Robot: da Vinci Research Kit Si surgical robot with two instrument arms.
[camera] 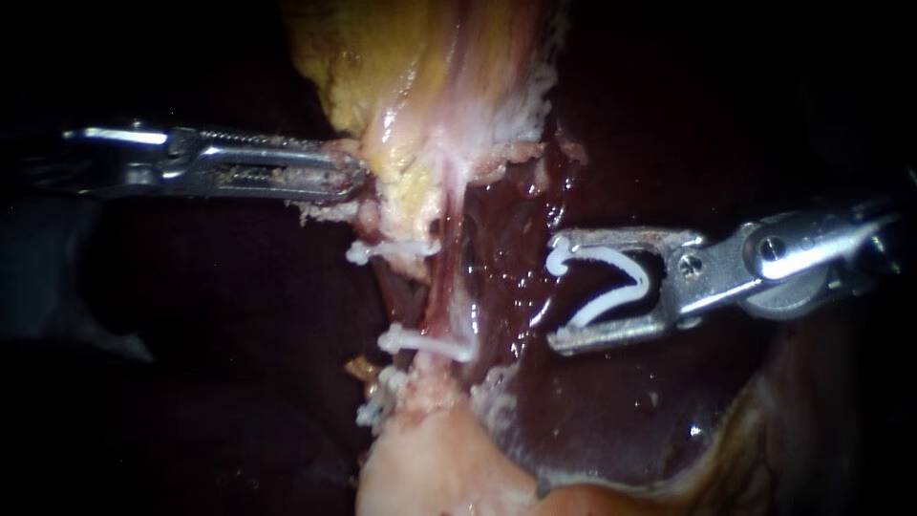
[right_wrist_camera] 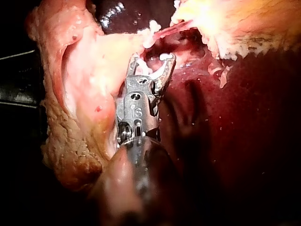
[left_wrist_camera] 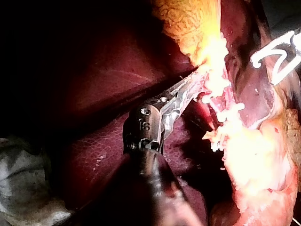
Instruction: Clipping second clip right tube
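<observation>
My right instrument (camera: 559, 291) comes in from the right with its jaws wide apart, holding an open white clip (camera: 611, 282) between them. It hovers over the dark liver (camera: 621, 411), a little right of the pale pink tube (camera: 449, 287) and apart from it. Of two white clips, only the lower clip crosses that tube; the upper clip (camera: 392, 250) sits on the strand to its left. My left instrument (camera: 344, 179) is shut on the yellowish edge of the gallbladder (camera: 420, 86). In the left wrist view its jaws sink into bright tissue, my left instrument (left_wrist_camera: 195, 84). In the right wrist view, my right instrument (right_wrist_camera: 151, 61) points toward the tube.
Pale fatty tissue (camera: 430, 468) lies below the lower clip. Beside my right instrument's shaft there is a fold of pink and yellow tissue (right_wrist_camera: 84, 94). Dark liver (right_wrist_camera: 244, 117) fills the other side. White gauze (left_wrist_camera: 23, 188) lies near the left shaft.
</observation>
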